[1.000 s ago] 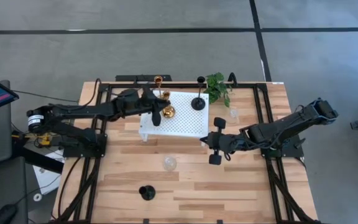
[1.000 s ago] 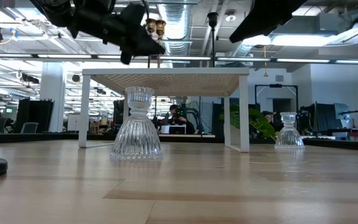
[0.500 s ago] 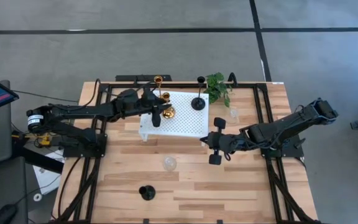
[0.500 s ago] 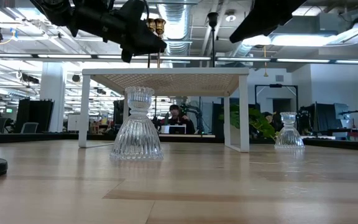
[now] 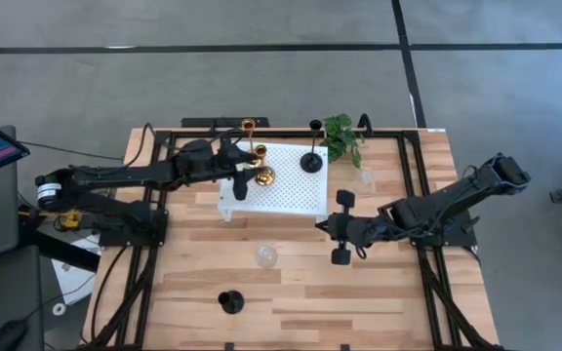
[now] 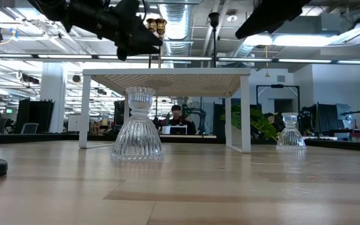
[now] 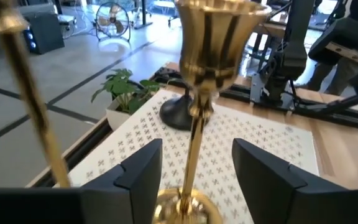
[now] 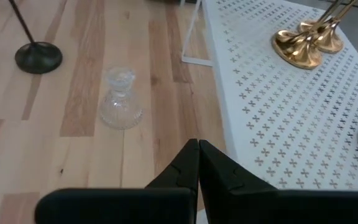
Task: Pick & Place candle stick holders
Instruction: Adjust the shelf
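The left gripper (image 7: pixel 191 168) is hovering over the white stand (image 5: pixel 296 190), fingers spread on either side of a gold candle holder's (image 7: pixel 201 93) stem without touching it. The right gripper (image 8: pixel 197 165), fingers together, is waiting over the wooden table (image 5: pixel 388 292) near a glass holder (image 8: pixel 121 99).

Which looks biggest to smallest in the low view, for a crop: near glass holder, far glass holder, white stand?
1. white stand, spanning the most picture.
2. near glass holder, though nearness to the camera inflates it.
3. far glass holder; true sizes of the two holders stay unsure.
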{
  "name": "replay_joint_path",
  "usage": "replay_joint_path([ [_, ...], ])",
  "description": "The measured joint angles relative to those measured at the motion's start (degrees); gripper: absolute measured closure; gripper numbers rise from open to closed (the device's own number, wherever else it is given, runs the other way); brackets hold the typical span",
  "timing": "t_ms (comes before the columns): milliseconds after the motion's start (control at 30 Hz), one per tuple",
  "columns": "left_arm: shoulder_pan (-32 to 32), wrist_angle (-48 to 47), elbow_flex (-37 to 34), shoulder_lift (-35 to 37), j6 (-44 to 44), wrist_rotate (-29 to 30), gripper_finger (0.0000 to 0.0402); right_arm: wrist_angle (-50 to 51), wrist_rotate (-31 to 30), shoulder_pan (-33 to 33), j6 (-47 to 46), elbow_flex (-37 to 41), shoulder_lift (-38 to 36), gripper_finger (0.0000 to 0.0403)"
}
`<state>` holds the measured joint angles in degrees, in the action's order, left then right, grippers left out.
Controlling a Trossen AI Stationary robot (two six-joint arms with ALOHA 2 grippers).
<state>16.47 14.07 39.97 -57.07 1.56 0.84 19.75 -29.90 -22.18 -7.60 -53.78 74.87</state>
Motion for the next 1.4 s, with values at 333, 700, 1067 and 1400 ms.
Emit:
replay_joint_path([
  [333, -0.4, -17.7, 0.0, 12.5, 4.6, 0.0, 0.0213, 3.9, -0.1, -2.2, -4.6, 0.0, 0.0, 0.0403],
  [700, -9.1, -25.2, 0.0, 19.5, 2.7, 0.0, 0.0337, 1.0, -0.5, -2.2, -12.5, 4.6, 0.5, 0.0403],
  [1067, -21.3, -25.5, 0.0, 20.0, -2.8, 7.1, 0.0398, -14.2, -3.3, -2.2, -15.9, 14.6, 0.5, 0.0403],
  [1400, -28.8, -24.3, 0.0, 19.9, -3.8, 14.4, 0.0398, -23.6, -4.8, -0.1, -15.9, 19.8, 0.5, 0.0403],
])
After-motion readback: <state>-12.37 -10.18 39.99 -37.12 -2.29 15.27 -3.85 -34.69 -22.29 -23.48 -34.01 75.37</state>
